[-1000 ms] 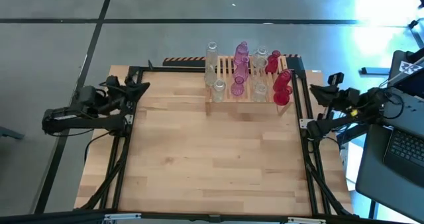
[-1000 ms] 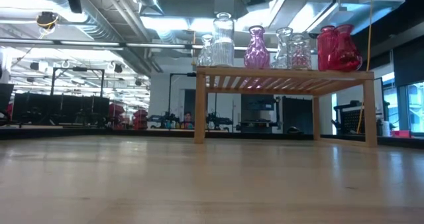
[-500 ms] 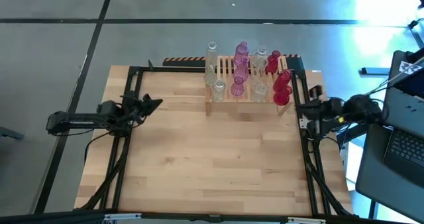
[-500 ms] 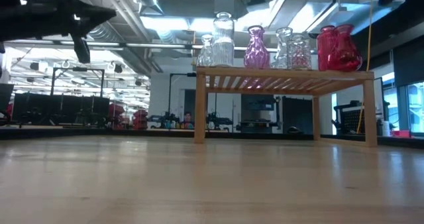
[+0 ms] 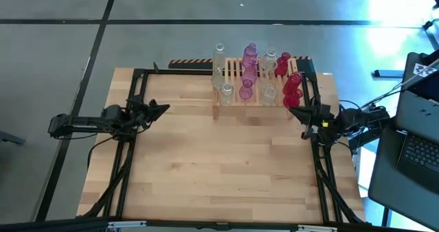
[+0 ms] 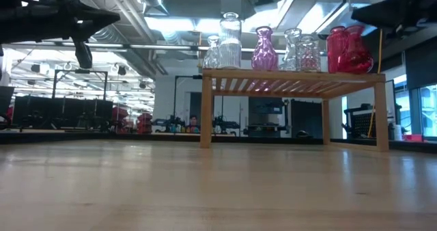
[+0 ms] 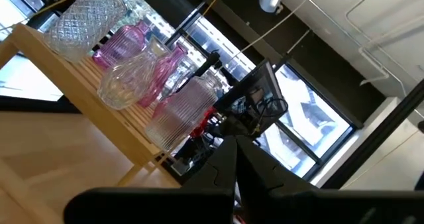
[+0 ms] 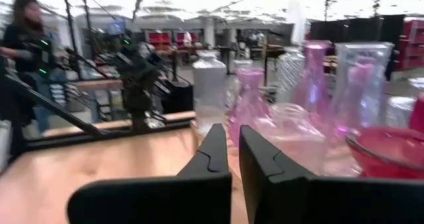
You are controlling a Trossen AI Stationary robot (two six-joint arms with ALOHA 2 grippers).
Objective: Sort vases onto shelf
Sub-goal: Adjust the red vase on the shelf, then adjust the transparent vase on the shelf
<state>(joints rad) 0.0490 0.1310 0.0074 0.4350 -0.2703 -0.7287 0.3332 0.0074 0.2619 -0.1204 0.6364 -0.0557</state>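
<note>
The vases stand upright on their bases on the shelf (image 5: 234, 69) at the table's far side: clear ones (image 5: 219, 55), pink ones (image 5: 248, 53) and red ones (image 5: 291, 91). In the low view they line the shelf's top (image 6: 293, 75), clear (image 6: 230, 33), pink (image 6: 264, 50) and red (image 6: 347, 50). My left gripper (image 5: 163, 108) hovers shut at the table's left edge and points toward the shelf. My right gripper (image 5: 289, 110) hovers shut just in front of the shelf's right end. Neither holds anything.
Bare plank tabletop (image 5: 219, 170) spreads in front of the shelf. Black frame rails (image 5: 130, 143) run along both table sides. A laptop (image 5: 411, 156) sits beyond the right edge. A person (image 8: 23, 25) stands in the room past the left arm.
Both arms have come down. My left gripper has sunk and reached a little toward the table's right, rolling as it went, then held still. My right gripper has dropped and swung toward the table's left and near side, ending in front of the shelf's right end. Both stay shut.
</note>
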